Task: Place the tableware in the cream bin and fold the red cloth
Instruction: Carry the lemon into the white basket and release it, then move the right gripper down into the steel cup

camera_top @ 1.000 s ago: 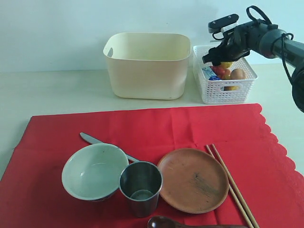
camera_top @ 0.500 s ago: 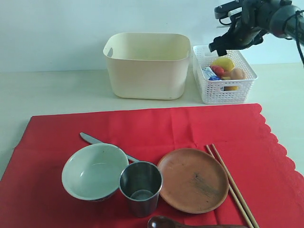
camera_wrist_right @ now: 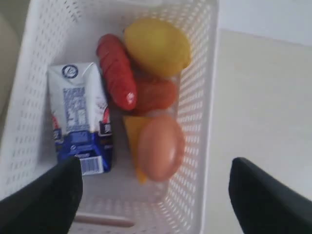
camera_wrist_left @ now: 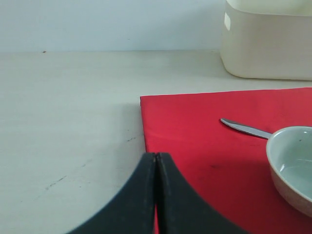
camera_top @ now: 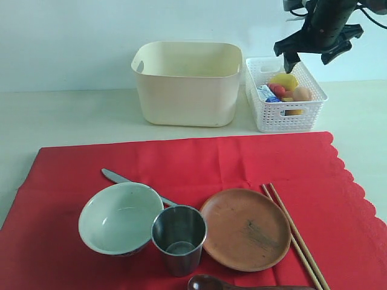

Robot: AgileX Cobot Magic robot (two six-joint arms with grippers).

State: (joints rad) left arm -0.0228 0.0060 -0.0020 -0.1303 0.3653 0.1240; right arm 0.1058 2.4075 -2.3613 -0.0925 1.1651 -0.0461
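Our right gripper [camera_top: 311, 59] hangs spread and empty, well off the red cloth [camera_top: 199, 160]; our left gripper [camera_wrist_left: 156, 161], pinched together at that cloth's edge, sits nearer the bowl [camera_wrist_left: 292, 165].

Containers: one cream bin [camera_top: 186, 90], one white lattice basket [camera_top: 284, 118]. One red cloth [camera_top: 242, 160]. One bowl [camera_top: 118, 217], one steel cup [camera_top: 179, 238], one plate [camera_top: 245, 228], one knife [camera_top: 115, 176], one spoon [camera_top: 208, 283], two chopsticks [camera_top: 296, 235]. One milk carton [camera_wrist_right: 80, 117], one lemon [camera_wrist_right: 157, 46], one egg [camera_wrist_right: 161, 146].

Milk carton [camera_wrist_right: 80, 119] carries print, too blurred to read.
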